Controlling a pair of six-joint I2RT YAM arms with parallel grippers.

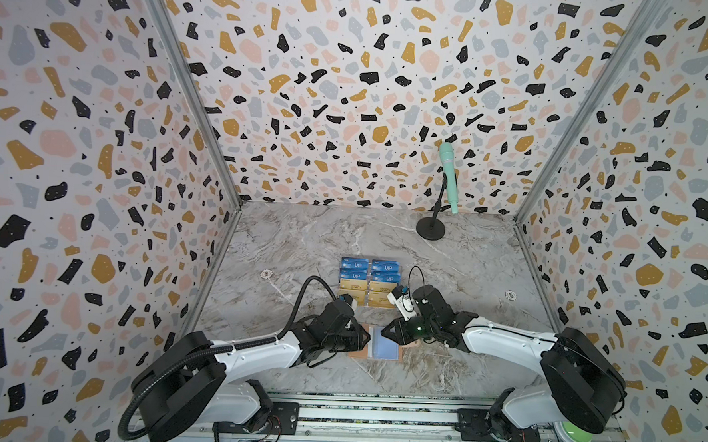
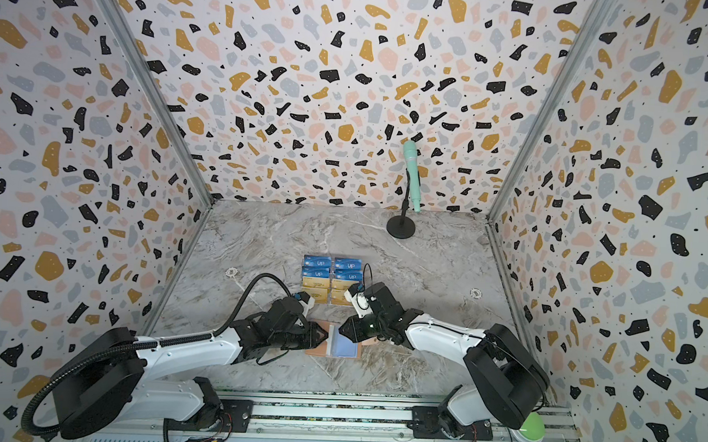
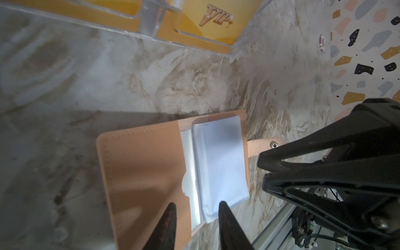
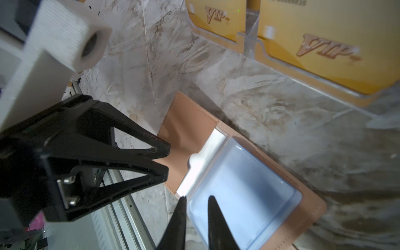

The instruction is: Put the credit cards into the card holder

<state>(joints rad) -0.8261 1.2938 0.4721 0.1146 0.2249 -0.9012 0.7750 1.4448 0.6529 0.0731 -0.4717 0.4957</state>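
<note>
1. Holder lies open and flat on the table, near-edge middle. It is at 6 o'clock of the stand, close to it but not touching.
2. Salmon cover sits on the holder's 9 o'clock half and clear sleeves on the 3 o'clock half. The top sleeve looks pale blue; cannot tell if a card is inside.
3. Snap tab sticks out flat from the holder's 3 o'clock edge.
4. Cards stand in the clear tiered stand in two columns. Blue cards fill the 12 o'clock rows and gold cards the 6 o'clock rows.
5. Left tool comes in from 9 o'clock, low over the holder. It is spread, with one finger over the salmon cover and the other over the sleeve edge; cover and sleeve show in the gap. Cannot tell if it touches them.
6. Right tool comes in from 3 o'clock, over the sleeves' edge near the salmon cover. Its fingers are a narrow gap apart, not pressed together, and the sleeve shows through the gap. Cannot tell contact.
7. In both top views the tool tips face each other across the holder, near but apart.
8. Mint mic on a black round-base holder stands at the far edge of the table, at 1 o'clock of the stand, well apart.
</note>
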